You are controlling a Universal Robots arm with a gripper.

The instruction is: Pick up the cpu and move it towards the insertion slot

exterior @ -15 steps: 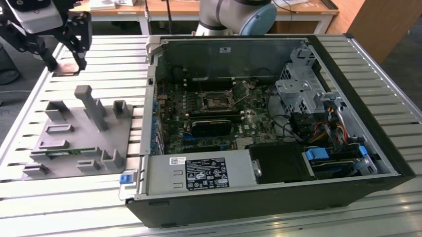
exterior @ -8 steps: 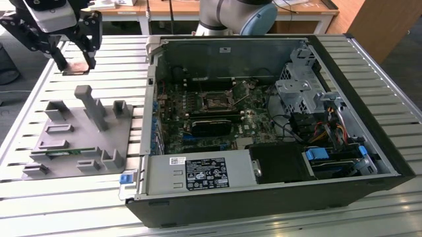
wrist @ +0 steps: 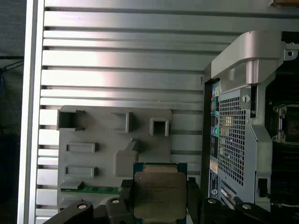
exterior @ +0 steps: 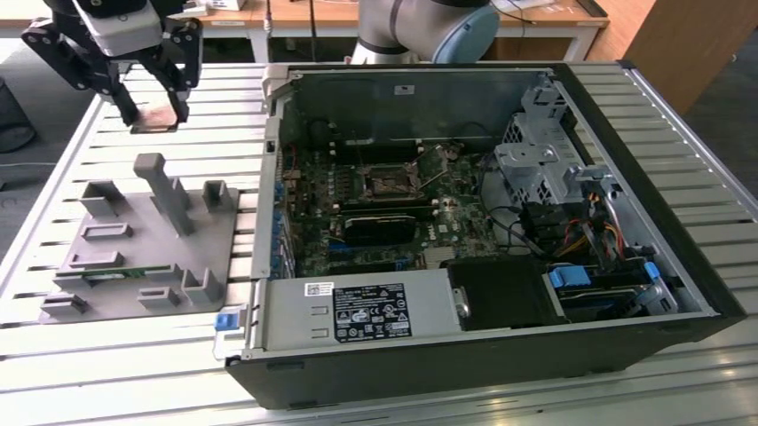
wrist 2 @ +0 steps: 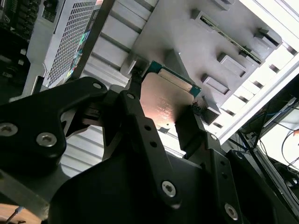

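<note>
My gripper (exterior: 154, 117) hangs above the slatted table at the exterior view's far left, shut on the cpu (exterior: 155, 118), a small flat square chip. In both wrist views the cpu (wrist: 159, 190) (wrist 2: 167, 99) sits clamped between the two black fingers (wrist: 125, 198), its silvery top edged in green. It is lifted clear of the grey fixture plate (exterior: 130, 240). The insertion slot (exterior: 388, 184) is a dark square socket framed in metal on the motherboard inside the open computer case, well off to the exterior view's right of the gripper. The first wrist view catches the slot (wrist: 286, 123) at its edge.
The open computer case (exterior: 474, 222) lies on its side, its metal wall (exterior: 275, 177) between gripper and motherboard. The grey fixture plate (wrist: 112, 154) carries raised blocks and a narrow green circuit strip (exterior: 113, 277). A black rectangular block (exterior: 376, 228) lies just below the slot.
</note>
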